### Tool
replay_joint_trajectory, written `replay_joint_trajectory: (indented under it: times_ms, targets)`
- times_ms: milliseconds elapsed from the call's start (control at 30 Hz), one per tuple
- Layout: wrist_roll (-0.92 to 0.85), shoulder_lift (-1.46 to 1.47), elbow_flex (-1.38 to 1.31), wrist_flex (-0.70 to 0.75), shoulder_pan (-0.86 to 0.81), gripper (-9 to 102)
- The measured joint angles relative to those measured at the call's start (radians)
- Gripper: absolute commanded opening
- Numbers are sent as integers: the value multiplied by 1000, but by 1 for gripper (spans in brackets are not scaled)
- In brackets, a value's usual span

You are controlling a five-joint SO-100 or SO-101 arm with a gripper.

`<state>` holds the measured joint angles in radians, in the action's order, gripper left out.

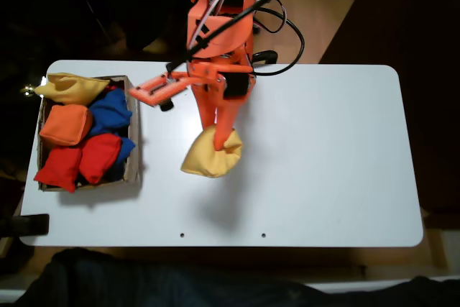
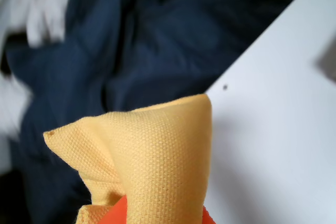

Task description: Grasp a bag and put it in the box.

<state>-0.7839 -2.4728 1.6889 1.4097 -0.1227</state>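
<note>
My orange gripper point(image 1: 221, 136) is shut on the golden-yellow bag point(image 1: 210, 156) near the middle of the white table in the fixed view. It pinches the bag's top corner, and the bag hangs below the fingers with a soft shadow under it. The wrist view shows the bag point(image 2: 157, 150) bunched up close, with an orange fingertip point(image 2: 116, 214) at the bottom edge. The brown cardboard box point(image 1: 134, 150) sits at the table's left end, well left of the bag. It holds several beanbags.
Inside the box lie a pale yellow bag point(image 1: 70, 88), an orange bag point(image 1: 66, 124), blue bags point(image 1: 111, 111) and red bags point(image 1: 79, 162). The arm's base and black cables point(image 1: 277, 19) stand at the table's far edge. Dark blue cloth point(image 2: 131, 40) lies beyond the near edge.
</note>
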Motion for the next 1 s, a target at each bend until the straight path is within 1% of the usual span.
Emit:
replay_joint_trajectory:
  times_ms: [467,700,867,1000]
  targets:
    - [236,107,-212,11,-296,0]
    - [344,179,-244,11,-448,0]
    - [391,245,-253,12,-535,0]
    - [417,296,-255,-15,-601,0]
